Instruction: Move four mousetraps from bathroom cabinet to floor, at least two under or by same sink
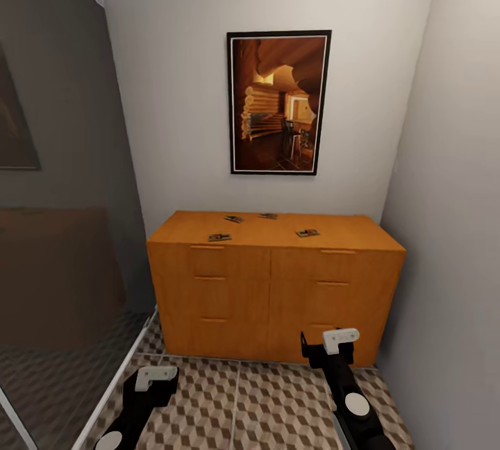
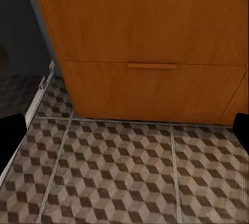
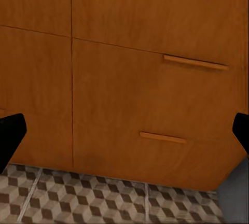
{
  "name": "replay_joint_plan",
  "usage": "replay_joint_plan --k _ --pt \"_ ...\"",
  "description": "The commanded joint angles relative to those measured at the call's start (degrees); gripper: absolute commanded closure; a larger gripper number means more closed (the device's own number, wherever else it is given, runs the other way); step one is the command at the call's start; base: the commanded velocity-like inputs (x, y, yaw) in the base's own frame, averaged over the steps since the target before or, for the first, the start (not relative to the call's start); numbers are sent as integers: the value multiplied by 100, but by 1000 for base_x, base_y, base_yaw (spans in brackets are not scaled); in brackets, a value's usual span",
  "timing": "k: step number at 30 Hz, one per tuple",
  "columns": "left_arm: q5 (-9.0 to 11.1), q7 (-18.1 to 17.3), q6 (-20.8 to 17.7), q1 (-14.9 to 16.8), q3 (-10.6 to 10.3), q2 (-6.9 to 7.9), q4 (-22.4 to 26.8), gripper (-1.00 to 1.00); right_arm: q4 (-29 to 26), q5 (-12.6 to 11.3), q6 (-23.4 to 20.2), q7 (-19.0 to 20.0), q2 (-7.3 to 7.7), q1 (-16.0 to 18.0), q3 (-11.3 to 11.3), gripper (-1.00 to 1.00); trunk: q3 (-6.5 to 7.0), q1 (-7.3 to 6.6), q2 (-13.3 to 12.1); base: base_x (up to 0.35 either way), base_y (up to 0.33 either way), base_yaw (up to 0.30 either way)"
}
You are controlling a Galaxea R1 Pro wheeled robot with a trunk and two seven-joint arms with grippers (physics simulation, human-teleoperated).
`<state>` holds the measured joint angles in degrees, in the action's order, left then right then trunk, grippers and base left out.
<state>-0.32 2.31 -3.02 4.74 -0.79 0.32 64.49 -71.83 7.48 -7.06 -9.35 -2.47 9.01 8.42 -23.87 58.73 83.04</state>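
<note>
You are facing the cabinet, which stands against the white wall under a framed picture. All its drawers are closed, so you cannot see what is inside them. The four mousetraps lie on its top, not in any drawer: one near the front on the left side, one more to the right, and two further back toward the wall. They are all apart from each other.

Your left gripper hangs low over the bathroom floor, in front of the cabinet's left half. Your right gripper is a little higher, before the lower right drawers. In both wrist views the dark fingertips stand wide apart at the edges with nothing between them, so both hands are released and hold nothing. A glass panel stands on your left.
</note>
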Motion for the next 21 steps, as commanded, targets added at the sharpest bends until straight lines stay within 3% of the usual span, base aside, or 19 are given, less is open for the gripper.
replay_joint_plan --k 1,8,21 --pt "-3 24 -32 1 -9 3 11 -100 -7 61 -50 -31 1 5 11 -100 -10 0 4 0 0 -249" --pt "-3 24 -32 1 -9 3 11 -100 -7 61 -50 -37 -5 5 17 -100 -26 0 4 0 0 -189" --pt "-3 24 -32 1 -9 3 11 -100 -7 61 -50 -40 -17 5 19 -100 -49 0 4 0 0 -21"
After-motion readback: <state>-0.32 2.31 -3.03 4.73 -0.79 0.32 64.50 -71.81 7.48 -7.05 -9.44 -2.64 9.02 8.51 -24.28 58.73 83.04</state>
